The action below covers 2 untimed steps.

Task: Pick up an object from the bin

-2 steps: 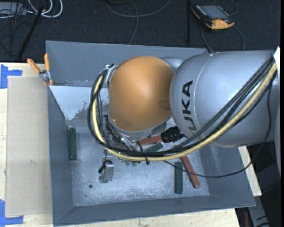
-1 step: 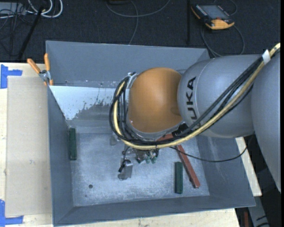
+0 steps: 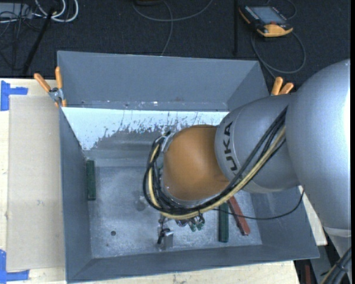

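My gripper (image 3: 164, 235) reaches down below the arm's wrist, low over the bin floor near the front middle. The floor right around it is bare metal. A dark green pen-like stick (image 3: 223, 225) lies to its right, near the front right corner. A reddish-brown stick (image 3: 239, 219) lies slanted just beside the green one, its upper end under the arm. Nothing shows in the gripper.
A long dark green bar (image 3: 90, 180) lies along the left wall of the bin. A small dark speck (image 3: 113, 234) sits on the floor at the front left. The arm and its orange cover hide the middle and right of the bin.
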Each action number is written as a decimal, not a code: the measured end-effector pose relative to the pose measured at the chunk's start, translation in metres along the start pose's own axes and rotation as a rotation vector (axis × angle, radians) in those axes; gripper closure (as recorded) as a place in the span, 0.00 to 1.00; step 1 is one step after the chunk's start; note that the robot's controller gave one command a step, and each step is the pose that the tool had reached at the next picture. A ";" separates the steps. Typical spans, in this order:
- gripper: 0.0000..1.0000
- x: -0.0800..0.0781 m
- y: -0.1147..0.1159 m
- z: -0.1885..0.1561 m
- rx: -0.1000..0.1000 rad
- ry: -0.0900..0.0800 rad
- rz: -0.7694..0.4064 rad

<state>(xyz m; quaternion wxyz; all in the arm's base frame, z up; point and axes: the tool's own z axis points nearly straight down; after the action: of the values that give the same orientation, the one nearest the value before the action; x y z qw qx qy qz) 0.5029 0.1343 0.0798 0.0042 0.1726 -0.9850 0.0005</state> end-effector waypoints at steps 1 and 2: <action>0.00 0.024 -0.101 -0.150 0.006 -0.016 -0.076; 0.00 -0.021 -0.111 0.013 -0.001 -0.004 -0.511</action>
<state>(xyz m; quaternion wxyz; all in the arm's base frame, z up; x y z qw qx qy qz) 0.5604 0.0371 0.0666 0.0023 0.4160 -0.9093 -0.0015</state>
